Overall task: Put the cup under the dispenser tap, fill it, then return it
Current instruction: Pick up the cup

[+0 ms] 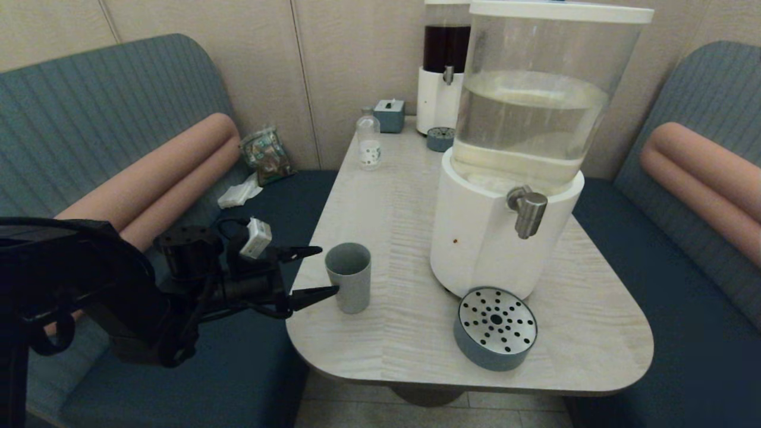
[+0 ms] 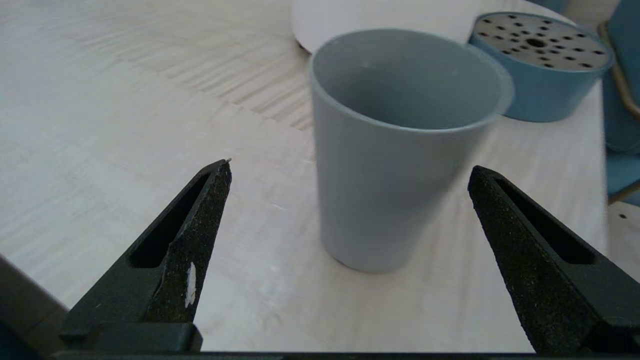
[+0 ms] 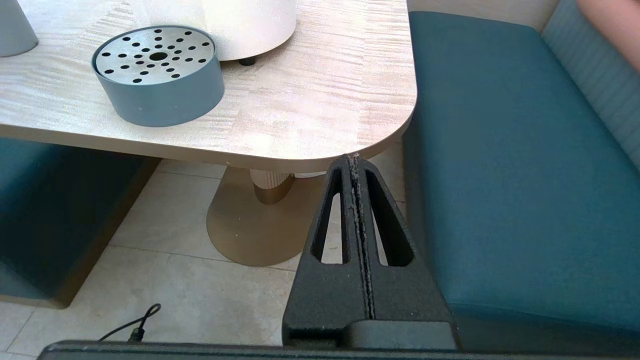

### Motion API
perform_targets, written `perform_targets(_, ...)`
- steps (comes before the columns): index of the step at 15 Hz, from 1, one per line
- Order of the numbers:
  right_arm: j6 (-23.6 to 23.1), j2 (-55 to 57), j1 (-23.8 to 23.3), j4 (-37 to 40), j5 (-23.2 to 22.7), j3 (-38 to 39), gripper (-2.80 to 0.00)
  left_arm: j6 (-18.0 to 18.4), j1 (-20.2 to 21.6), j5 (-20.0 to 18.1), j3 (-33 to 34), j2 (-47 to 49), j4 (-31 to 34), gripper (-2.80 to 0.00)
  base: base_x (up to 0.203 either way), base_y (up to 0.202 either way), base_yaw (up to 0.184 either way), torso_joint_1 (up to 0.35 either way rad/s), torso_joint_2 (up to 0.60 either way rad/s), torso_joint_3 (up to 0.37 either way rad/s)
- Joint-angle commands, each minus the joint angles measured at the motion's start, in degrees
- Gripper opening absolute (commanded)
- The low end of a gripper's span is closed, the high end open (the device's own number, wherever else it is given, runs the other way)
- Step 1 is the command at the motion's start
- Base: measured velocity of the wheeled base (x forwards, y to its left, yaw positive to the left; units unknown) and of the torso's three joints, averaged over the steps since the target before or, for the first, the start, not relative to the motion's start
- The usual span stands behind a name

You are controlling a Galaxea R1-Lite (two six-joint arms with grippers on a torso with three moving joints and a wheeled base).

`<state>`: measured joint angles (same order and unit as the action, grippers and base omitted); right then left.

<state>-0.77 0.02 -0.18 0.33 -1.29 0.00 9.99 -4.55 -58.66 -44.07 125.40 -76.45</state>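
Observation:
The grey-blue cup [image 1: 349,276] [image 2: 395,150] stands upright and empty near the table's left edge. My left gripper [image 1: 326,271] [image 2: 350,167] is open just left of it, fingertips level with the cup's wall, one on each side and not touching. The steel dispenser tap [image 1: 528,211] juts from the large white-based dispenser [image 1: 505,166] with pale liquid. Under it, toward the table's front, sits a round blue drip tray [image 1: 496,328] [image 2: 542,65] [image 3: 159,75]. My right gripper [image 3: 356,162] is shut and parked low, below the table's front right corner.
The pale wood table [image 1: 404,196] has a rounded front edge. At the back stand a dark-liquid dispenser [image 1: 443,71] with a small tray [image 1: 440,139], a clear bottle [image 1: 368,142] and a tissue box [image 1: 389,114]. Blue benches flank the table.

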Motion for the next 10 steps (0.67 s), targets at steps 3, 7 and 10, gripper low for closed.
perform_targets(3, -0.07, -0.02, 0.01, 0.02, -0.03, 0.00, -2.80, -0.32, -2.33, 1.65, -1.84, 2.29, -0.63, 0.00, 0.000, 0.000, 0.000, 0.000, 0.00, 0.000)
perform_targets(7, 0.06, -0.02, 0.01, 0.02, -0.03, 0.00, -2.80, -1.06, -5.45, 3.28, -3.16, 3.11, -0.76, 0.00, 0.000, 0.000, 0.000, 0.000, 0.00, 0.000)
perform_targets(10, -0.10, -0.02, 0.01, 0.02, -0.03, 0.00, -2.80, -1.28, -7.88, 5.47, -4.00, 3.38, -0.89, 0.00, 0.000, 0.000, 0.000, 0.000, 0.00, 0.000)
